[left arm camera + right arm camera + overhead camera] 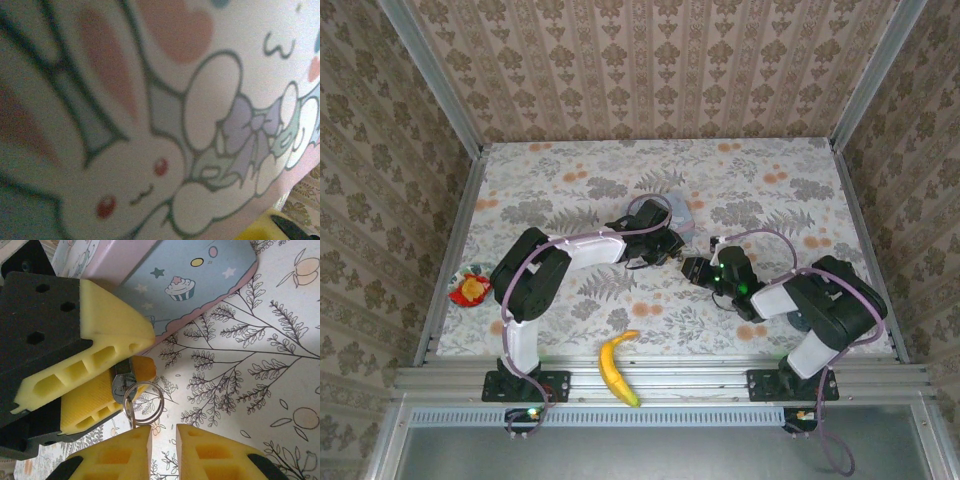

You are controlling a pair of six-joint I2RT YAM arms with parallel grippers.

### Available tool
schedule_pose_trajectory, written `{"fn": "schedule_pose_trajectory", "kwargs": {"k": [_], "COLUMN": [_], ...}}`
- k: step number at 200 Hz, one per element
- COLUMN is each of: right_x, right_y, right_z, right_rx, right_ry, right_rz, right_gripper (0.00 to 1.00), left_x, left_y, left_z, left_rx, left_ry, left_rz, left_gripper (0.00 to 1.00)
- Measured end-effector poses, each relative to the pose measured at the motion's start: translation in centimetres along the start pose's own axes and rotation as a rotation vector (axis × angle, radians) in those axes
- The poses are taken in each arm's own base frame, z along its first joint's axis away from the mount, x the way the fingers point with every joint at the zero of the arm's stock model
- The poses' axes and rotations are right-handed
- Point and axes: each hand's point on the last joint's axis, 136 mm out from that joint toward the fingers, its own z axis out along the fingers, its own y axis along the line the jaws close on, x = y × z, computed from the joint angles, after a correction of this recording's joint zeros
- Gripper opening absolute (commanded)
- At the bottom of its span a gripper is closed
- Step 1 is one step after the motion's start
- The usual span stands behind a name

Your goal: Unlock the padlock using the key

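Your left gripper is clamped on the tiny dark metal padlock. Its body sits deep between the two yellow foam pads, so you see little more than a grey sliver of it.

Just under that sliver, at the edge of the lower pad, the rounded head of the slim silvery metal key sticks out. The key's long axis runs from your right gripper straight toward the left pads. The head end faces your right fingertips and the blade end points away into the clamp. The blade is hidden, so you cannot tell how deep it sits.

A thin wire ring hangs through the head, between the two grippers. A second slim metal strip hangs off it, reaching down to the tip of one of your right fingers.

Your right fingers stand almost together, with a narrow gap and only the flowered tabletop showing through it. The key head lies just ahead of them, a little to one side of the gap.

Beyond the left gripper lies the pale blue rectangular tin with cartoon prints, touching its outer pad. A yellow curved banana lies back near the arm bases.
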Motion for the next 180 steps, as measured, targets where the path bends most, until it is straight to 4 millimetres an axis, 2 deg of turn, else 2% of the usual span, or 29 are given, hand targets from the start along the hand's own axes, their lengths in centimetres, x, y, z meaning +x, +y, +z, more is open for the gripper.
{"fn": "schedule_pose_trajectory", "kwargs": {"k": [136, 180], "right_x": [-0.33, -0.64], "right_y": [0.13, 0.37], "right_z": [0.94, 0.26], "right_rx": [0.015, 0.024], "right_ry": [0.014, 0.004], "right_rz": [-0.012, -0.050], "right_gripper": [0.18, 0.19], "left_x": [-0.37, -0.44], "left_y": [0.06, 0.13], "left_z": [-0.05, -0.03], "left_rx": [0.000, 0.002], "left_ry": [-0.009, -0.010], "left_rz": [-0.001, -0.001], "left_gripper": [0.00, 0.00]}}
